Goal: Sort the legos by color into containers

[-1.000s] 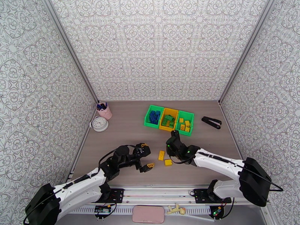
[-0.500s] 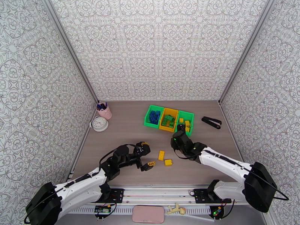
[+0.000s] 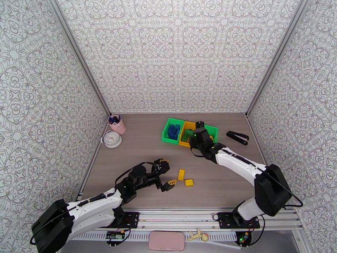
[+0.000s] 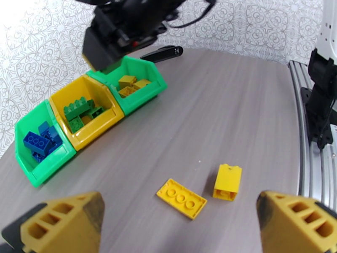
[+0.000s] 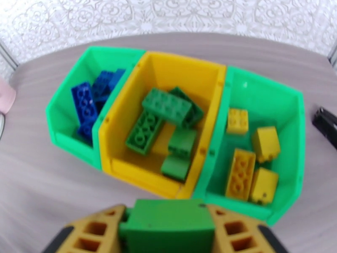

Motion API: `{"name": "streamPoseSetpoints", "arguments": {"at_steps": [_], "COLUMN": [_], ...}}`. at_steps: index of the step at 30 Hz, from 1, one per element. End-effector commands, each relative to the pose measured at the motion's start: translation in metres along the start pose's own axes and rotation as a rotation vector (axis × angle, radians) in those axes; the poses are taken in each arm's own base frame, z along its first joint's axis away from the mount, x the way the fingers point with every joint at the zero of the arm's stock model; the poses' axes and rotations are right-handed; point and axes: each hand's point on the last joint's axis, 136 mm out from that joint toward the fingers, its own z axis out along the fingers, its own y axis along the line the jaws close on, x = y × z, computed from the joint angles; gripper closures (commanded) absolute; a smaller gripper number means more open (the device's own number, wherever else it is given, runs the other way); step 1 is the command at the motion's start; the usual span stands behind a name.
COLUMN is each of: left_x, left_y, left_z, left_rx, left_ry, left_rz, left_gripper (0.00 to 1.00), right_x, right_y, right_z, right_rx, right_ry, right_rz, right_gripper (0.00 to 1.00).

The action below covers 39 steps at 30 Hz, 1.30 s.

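Right gripper (image 5: 168, 233) partly closed on green lego (image 5: 168, 216), above near rim of middle yellow container (image 5: 139, 171). Left gripper (image 3: 165, 176) wide open, empty, near flat yellow lego (image 4: 182, 198) and blocky yellow lego (image 4: 227, 182) on table. Blue, green, yellow otherwise binned by color; three left.

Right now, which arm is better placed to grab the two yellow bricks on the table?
Left. The open left hand is right beside the flat yellow brick and the yellow block; the right hand is far off, shut on a green brick by the bins.
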Motion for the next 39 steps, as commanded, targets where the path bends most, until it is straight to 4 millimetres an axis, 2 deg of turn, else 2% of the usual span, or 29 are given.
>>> {"name": "streamPoseSetpoints", "arguments": {"at_steps": [1, 6, 11, 14, 16, 21, 24, 28, 31, 35, 39], "left_x": [-0.001, 0.001, 0.003, -0.001, -0.002, -0.002, -0.003, -0.004, -0.003, -0.001, -0.003], "left_y": [0.004, 0.001, -0.003, 0.000, 0.001, 0.006, 0.008, 0.006, 0.005, 0.002, 0.001], "left_z": [-0.002, -0.005, -0.008, -0.010, -0.010, -0.011, -0.013, -0.016, -0.020, -0.026, -0.032], "left_rx": [-0.048, -0.056, -0.048, -0.066, -0.073, -0.105, -0.123, -0.129, -0.130, -0.121, -0.119], "left_ry": [-0.017, -0.021, -0.009, -0.018, -0.020, -0.008, -0.017, -0.033, -0.030, -0.019, -0.016], "left_rz": [-0.015, -0.032, -0.030, -0.023, -0.018, -0.042, -0.061, -0.051, -0.035, 0.000, 0.028], "left_gripper": [0.00, 0.00, 0.00, 0.00, 0.00, 0.00, 0.00, 0.00, 0.00, 0.00, 0.00], "right_x": [-0.026, -0.030, -0.021, -0.016, -0.018, -0.034, -0.045, -0.054, -0.054, -0.042, -0.018], "right_y": [0.011, 0.016, 0.017, 0.015, 0.015, 0.022, 0.023, 0.021, 0.019, 0.018, 0.013], "right_z": [0.022, 0.061, 0.094, 0.106, 0.107, 0.086, 0.069, 0.045, 0.026, 0.003, -0.018], "right_rx": [-0.022, -0.026, -0.015, -0.015, -0.027, -0.078, -0.099, -0.122, -0.143, -0.185, -0.187], "right_ry": [-0.029, 0.002, 0.043, 0.058, 0.056, 0.018, -0.007, -0.041, -0.049, -0.037, -0.001], "right_rz": [-0.043, -0.027, -0.019, -0.008, 0.001, 0.021, 0.014, 0.002, -0.003, -0.010, -0.013], "right_gripper": [1.00, 1.00, 1.00, 0.99, 0.94, 0.60, 0.47, 0.36, 0.27, 0.20, 0.18]}}
